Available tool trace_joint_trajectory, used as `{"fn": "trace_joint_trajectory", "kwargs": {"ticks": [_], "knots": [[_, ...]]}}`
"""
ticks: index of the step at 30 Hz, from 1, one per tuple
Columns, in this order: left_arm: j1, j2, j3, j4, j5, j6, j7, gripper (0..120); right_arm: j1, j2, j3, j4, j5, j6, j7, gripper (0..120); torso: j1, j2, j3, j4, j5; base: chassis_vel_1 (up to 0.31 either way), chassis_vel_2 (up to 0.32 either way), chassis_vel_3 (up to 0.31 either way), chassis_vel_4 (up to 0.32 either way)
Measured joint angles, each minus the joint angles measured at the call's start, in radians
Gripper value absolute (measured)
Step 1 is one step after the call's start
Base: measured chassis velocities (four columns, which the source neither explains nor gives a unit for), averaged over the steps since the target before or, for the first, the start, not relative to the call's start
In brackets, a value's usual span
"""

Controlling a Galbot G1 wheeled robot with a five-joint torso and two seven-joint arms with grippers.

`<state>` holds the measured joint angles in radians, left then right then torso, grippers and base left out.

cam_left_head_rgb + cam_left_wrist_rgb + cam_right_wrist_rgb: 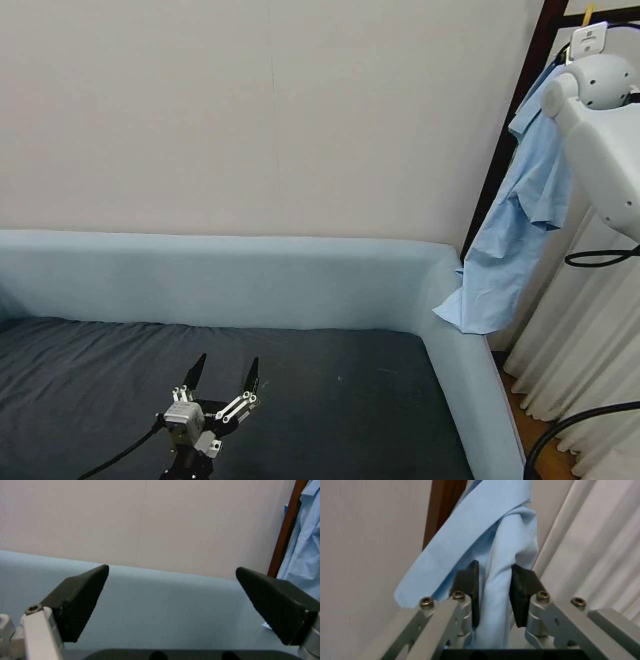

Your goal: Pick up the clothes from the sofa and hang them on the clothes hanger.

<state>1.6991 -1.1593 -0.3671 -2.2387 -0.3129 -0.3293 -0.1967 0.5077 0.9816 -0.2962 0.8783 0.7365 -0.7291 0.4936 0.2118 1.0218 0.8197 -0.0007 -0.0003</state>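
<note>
A light blue shirt (520,220) hangs down beside the dark wooden clothes stand (500,150) at the right, and its lower hem rests on the sofa's corner. My right arm (600,130) is raised high by the stand. In the right wrist view my right gripper (495,565) is opening around a fold of the shirt (485,528), next to the stand's post (442,506). My left gripper (226,362) hovers open and holds nothing, low over the sofa's dark seat (330,410). In the left wrist view the left gripper (171,570) faces the sofa back, with the shirt (305,547) off to one side.
The sofa has a pale blue backrest (220,280) and right armrest (470,400). A plain wall rises behind it. White curtains (580,340) hang to the right of the stand, with wooden floor (525,420) below. Black cables hang from my right arm.
</note>
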Motion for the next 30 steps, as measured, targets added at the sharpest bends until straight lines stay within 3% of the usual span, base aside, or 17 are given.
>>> {"fn": "trace_joint_trajectory", "kwargs": {"ticks": [3, 8, 12, 14, 18, 19, 21, 24, 30], "knots": [[-0.001, 0.005, -0.003, 0.003, 0.002, -0.007, 0.001, 100, -0.029, -0.032, -0.001, 0.077, -0.002, 0.007, -0.011, 41, 0.000, 0.000, 0.000, -0.0003, -0.0001, 0.000, 0.000, 0.000, 0.000], [-0.006, 0.002, 0.002, 0.011, 0.002, -0.008, 0.001, 100, -0.062, -0.079, 0.010, 0.172, -0.002, 0.014, -0.002, 54, 0.000, 0.000, 0.000, -0.0004, -0.0002, 0.000, 0.000, 0.000, 0.000], [-0.011, -0.006, 0.010, 0.026, 0.008, -0.009, 0.001, 100, -0.104, -0.159, 0.052, 0.300, 0.038, 0.016, 0.045, 72, 0.000, 0.000, 0.000, -0.0002, -0.0003, 0.000, 0.000, 0.000, 0.000], [-0.012, -0.008, 0.011, 0.030, 0.011, -0.010, 0.001, 100, -0.123, -0.191, 0.064, 0.347, 0.059, 0.028, 0.048, 76, 0.000, 0.000, 0.000, -0.0004, -0.0004, 0.000, 0.000, 0.000, 0.000], [-0.018, -0.021, 0.018, 0.047, 0.016, -0.021, 0.012, 100, -0.279, -0.311, 0.163, 0.568, 0.159, 0.259, 0.045, 95, 0.000, 0.000, 0.000, -0.0011, -0.0001, 0.000, 0.000, 0.000, 0.000], [-0.018, -0.021, 0.018, 0.047, 0.016, -0.021, 0.012, 100, -0.279, -0.311, 0.163, 0.568, 0.159, 0.259, 0.045, 95, 0.000, 0.000, 0.000, -0.0011, -0.0001, 0.000, 0.000, 0.000, 0.000], [-0.017, -0.028, 0.024, 0.053, 0.021, -0.026, 0.018, 100, -0.382, -0.349, 0.232, 0.670, 0.193, 0.352, 0.015, 98, 0.000, 0.000, 0.000, -0.0003, -0.0001, 0.000, 0.000, 0.000, 0.000], [-0.011, -0.046, 0.032, 0.057, 0.037, -0.032, 0.024, 100, -0.588, -0.422, 0.329, 0.878, 0.275, 0.444, -0.034, 100, 0.000, 0.000, 0.000, -0.0009, 0.0001, 0.000, 0.000, 0.000, 0.000], [-0.009, -0.069, 0.039, 0.070, 0.046, -0.038, 0.031, 100, -0.828, -0.440, 0.426, 1.083, 0.320, 0.497, -0.036, 100, 0.000, 0.000, 0.000, 0.0000, -0.0009, 0.000, 0.000, 0.000, 0.000]]}}
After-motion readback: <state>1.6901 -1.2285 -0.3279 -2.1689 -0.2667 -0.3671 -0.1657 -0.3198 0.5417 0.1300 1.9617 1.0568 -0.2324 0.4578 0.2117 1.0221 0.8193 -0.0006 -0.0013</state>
